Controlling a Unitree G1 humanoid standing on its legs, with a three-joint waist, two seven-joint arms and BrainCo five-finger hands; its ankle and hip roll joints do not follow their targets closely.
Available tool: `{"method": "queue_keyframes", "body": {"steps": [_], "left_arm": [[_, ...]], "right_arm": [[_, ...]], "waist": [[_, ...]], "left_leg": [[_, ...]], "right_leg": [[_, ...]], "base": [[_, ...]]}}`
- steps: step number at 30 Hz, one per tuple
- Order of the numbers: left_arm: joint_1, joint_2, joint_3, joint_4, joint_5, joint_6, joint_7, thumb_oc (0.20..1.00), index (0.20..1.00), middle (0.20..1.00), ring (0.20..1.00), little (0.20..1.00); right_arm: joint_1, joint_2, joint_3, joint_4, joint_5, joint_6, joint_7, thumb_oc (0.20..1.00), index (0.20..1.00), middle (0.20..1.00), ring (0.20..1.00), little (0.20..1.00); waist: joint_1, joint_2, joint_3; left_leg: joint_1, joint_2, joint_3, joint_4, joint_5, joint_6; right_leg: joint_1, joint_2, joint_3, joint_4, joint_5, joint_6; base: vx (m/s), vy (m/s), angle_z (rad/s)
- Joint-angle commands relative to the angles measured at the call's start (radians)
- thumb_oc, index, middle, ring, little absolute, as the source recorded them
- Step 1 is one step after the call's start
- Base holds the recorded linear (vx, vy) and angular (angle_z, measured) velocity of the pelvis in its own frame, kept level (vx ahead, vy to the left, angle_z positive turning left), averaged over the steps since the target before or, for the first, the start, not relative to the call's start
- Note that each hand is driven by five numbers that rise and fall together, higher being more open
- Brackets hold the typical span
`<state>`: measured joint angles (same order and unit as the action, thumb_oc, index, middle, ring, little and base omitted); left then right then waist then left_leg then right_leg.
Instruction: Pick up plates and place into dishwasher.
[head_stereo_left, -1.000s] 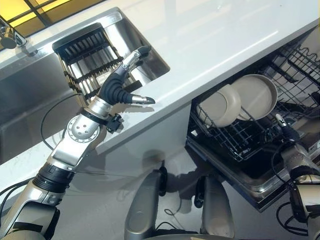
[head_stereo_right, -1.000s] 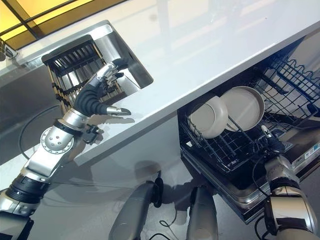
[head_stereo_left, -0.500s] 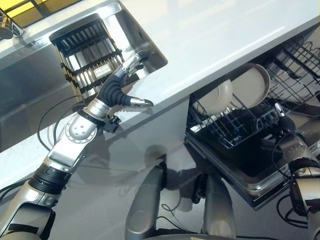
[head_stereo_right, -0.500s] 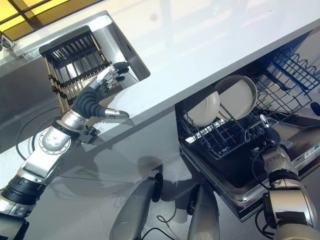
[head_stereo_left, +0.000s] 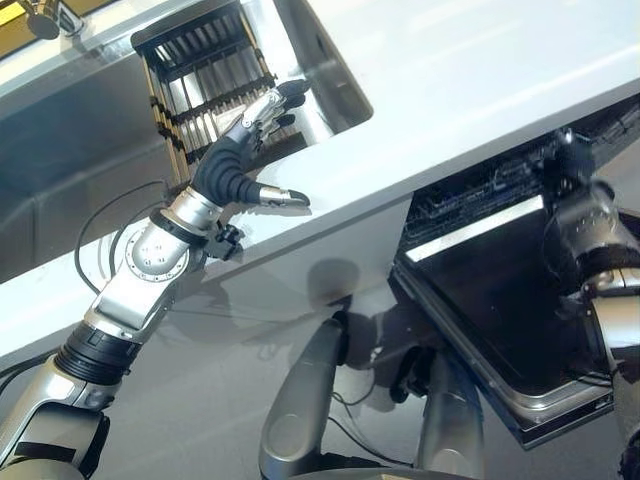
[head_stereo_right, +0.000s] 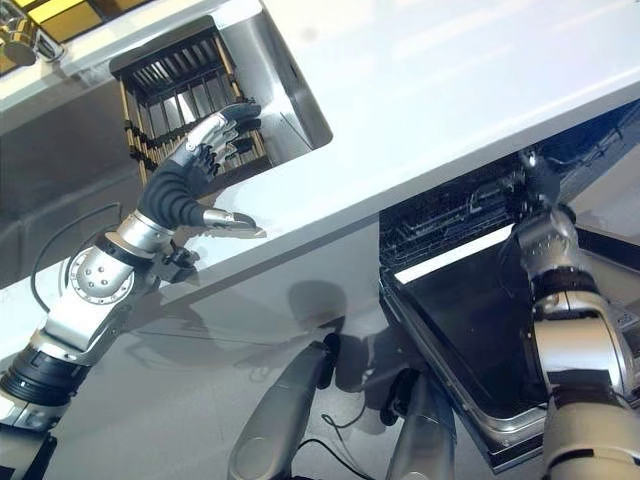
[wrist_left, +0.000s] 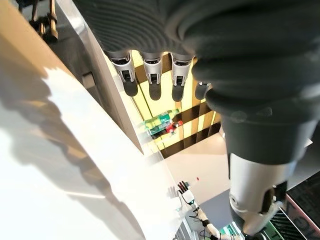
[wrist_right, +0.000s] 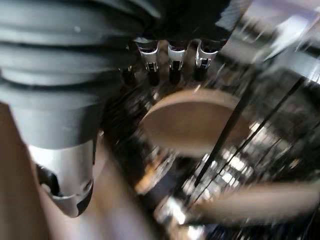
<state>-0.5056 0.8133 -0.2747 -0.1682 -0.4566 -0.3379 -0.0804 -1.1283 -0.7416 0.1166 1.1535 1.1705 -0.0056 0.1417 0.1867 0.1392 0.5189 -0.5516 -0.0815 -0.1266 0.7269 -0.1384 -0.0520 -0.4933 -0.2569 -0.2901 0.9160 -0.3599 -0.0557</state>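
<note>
Our right hand (head_stereo_right: 533, 195) is up at the front of the dishwasher rack (head_stereo_right: 450, 215), which sits tucked under the white counter (head_stereo_right: 450, 90) above the open dishwasher door (head_stereo_right: 470, 330). In the right wrist view the fingers (wrist_right: 172, 62) reach out straight and loose, closed on nothing, and just past their tips a pale round plate (wrist_right: 192, 120) stands on edge among the dark rack wires. So the plate lies straight ahead of our right hand, inside the rack, face roughly toward us, its flat plane upright and not lying down. A second pale shape shows lower in that view, too blurred for us to name.

Our left hand (head_stereo_left: 245, 150) hovers over the counter edge by the sink (head_stereo_left: 80, 130), fingers spread and relaxed toward the drying rack (head_stereo_left: 200, 65) in the basin, thumb out to the side, holding nothing. We see no plate in that drying rack from the head views.

We judge the right hand far nearer the plate, and the plate already loaded; with the rack this far under the counter, what we most likely do next is finish pushing it in along its slide, straight away from us, or bring our left hand to the sink for another plate
</note>
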Motion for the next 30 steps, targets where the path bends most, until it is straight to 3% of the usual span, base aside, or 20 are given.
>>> {"method": "queue_keyframes", "body": {"steps": [1, 9, 15, 20, 23, 25, 30], "left_arm": [[0.044, 0.050, 0.057, 0.033, -0.043, -0.067, 0.004, 1.000, 1.000, 1.000, 1.000, 1.000], [0.025, 0.038, 0.036, 0.036, -0.029, -0.078, -0.003, 1.000, 1.000, 1.000, 1.000, 1.000], [0.017, -0.001, 0.022, 0.019, 0.015, -0.060, 0.025, 1.000, 1.000, 1.000, 1.000, 1.000], [0.042, -0.033, 0.020, -0.008, 0.050, -0.057, 0.059, 1.000, 1.000, 1.000, 1.000, 1.000], [0.065, -0.058, 0.021, -0.016, 0.075, -0.065, 0.071, 1.000, 1.000, 1.000, 1.000, 1.000], [0.090, -0.078, 0.022, -0.027, 0.112, -0.070, 0.093, 1.000, 1.000, 1.000, 1.000, 1.000], [0.159, -0.107, 0.061, -0.035, 0.141, -0.090, 0.095, 1.000, 1.000, 1.000, 1.000, 1.000]], "right_arm": [[-0.040, -0.036, 0.019, -0.038, 0.021, -0.067, -0.019, 1.000, 1.000, 1.000, 1.000, 1.000], [0.077, -0.018, 0.002, 0.004, -0.119, -0.042, -0.066, 1.000, 1.000, 1.000, 1.000, 1.000], [0.243, -0.003, -0.031, -0.020, -0.253, -0.073, -0.094, 1.000, 1.000, 1.000, 1.000, 1.000], [0.477, 0.020, -0.053, -0.186, -0.432, -0.128, -0.212, 1.000, 1.000, 1.000, 1.000, 1.000], [0.602, 0.030, -0.068, -0.299, -0.588, -0.176, -0.342, 1.000, 1.000, 1.000, 1.000, 1.000], [0.713, 0.054, -0.069, -0.440, -0.723, -0.185, -0.482, 1.000, 1.000, 1.000, 1.000, 1.000], [0.915, 0.097, -0.166, -0.608, -0.921, -0.238, -0.632, 1.000, 1.000, 1.000, 1.000, 1.000]], "waist": [[0.022, -0.007, -0.026], [0.003, -0.031, -0.040], [-0.038, -0.060, -0.045], [-0.096, -0.093, -0.048], [-0.129, -0.110, -0.047], [-0.162, -0.122, -0.051], [-0.213, -0.136, -0.058]], "left_leg": [[-0.006, -0.042, 0.064, 0.017, -0.077, 0.124], [0.028, -0.021, 0.081, 0.015, -0.100, 0.127], [0.085, 0.006, 0.104, 0.037, -0.143, 0.135], [0.148, 0.039, 0.138, 0.024, -0.167, 0.146], [0.182, 0.054, 0.155, 0.011, -0.176, 0.149], [0.207, 0.066, 0.166, -0.012, -0.169, 0.150], [0.259, 0.078, 0.195, -0.051, -0.171, 0.155]], "right_leg": [[-0.029, 0.033, 0.080, 0.014, 0.059, 0.005], [0.008, 0.040, 0.081, -0.021, 0.070, 0.008], [0.064, 0.048, 0.105, -0.040, 0.071, 0.006], [0.114, 0.057, 0.133, -0.076, 0.081, 0.011], [0.143, 0.061, 0.143, -0.101, 0.091, 0.017], [0.158, 0.072, 0.160, -0.130, 0.110, 0.023], [0.193, 0.093, 0.184, -0.179, 0.126, 0.040]], "base": [[-0.04, -0.004, 0.24], [-0.02, 0.049, 0.07], [-0.01, 0.123, -0.07], [-0.04, 0.131, -0.14], [-0.03, 0.114, -0.08], [-0.03, 0.111, -0.05], [-0.02, 0.072, -0.11]]}}
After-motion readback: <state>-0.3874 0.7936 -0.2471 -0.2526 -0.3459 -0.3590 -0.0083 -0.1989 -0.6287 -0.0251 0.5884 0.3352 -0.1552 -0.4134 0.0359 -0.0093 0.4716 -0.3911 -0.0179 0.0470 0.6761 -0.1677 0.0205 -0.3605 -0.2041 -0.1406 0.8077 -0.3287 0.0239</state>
